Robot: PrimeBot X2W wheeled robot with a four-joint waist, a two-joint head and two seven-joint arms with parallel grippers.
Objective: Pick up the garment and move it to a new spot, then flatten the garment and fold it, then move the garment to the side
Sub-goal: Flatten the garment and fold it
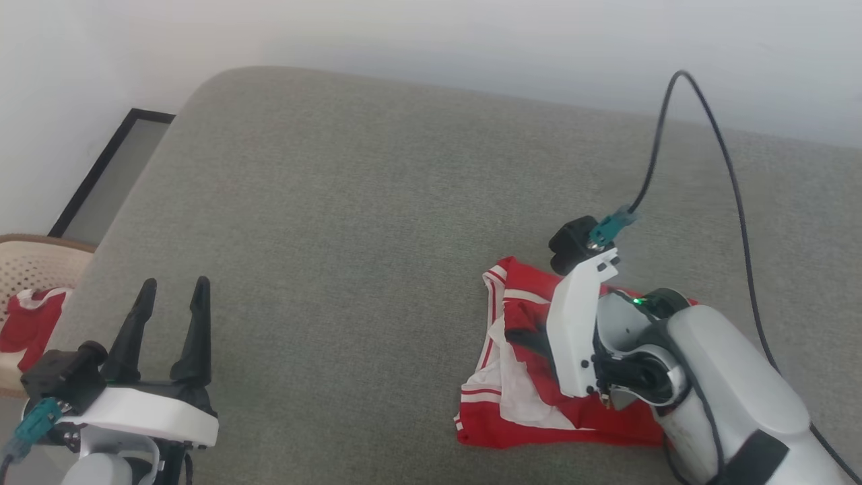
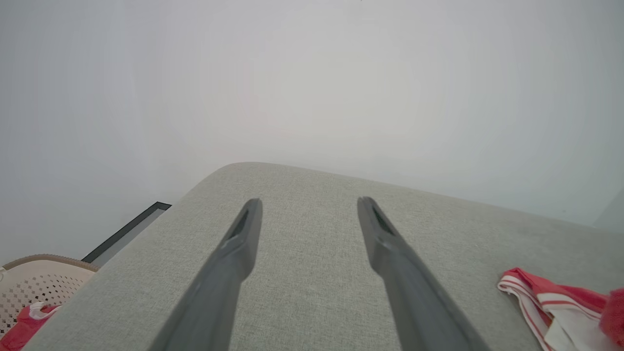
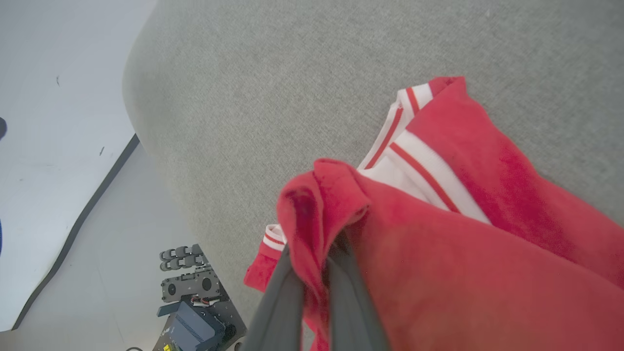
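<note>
The right gripper rises from the bottom centre of the frame, its two dark fingers closed together on a raised fold of the red garment. The cloth spreads across the lower right, with white, red-striped trim showing near the centre. It lies on a grey fabric cushion that covers the upper frame. Pale floor and dark hardware sit at the lower left.

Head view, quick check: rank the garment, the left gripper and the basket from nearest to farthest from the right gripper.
1. garment: pinched in the right gripper, at the lower right of the grey cushion.
2. left gripper: open, across the cushion at the lower left.
3. basket: beyond the left gripper, at the far left edge, off the cushion.
</note>
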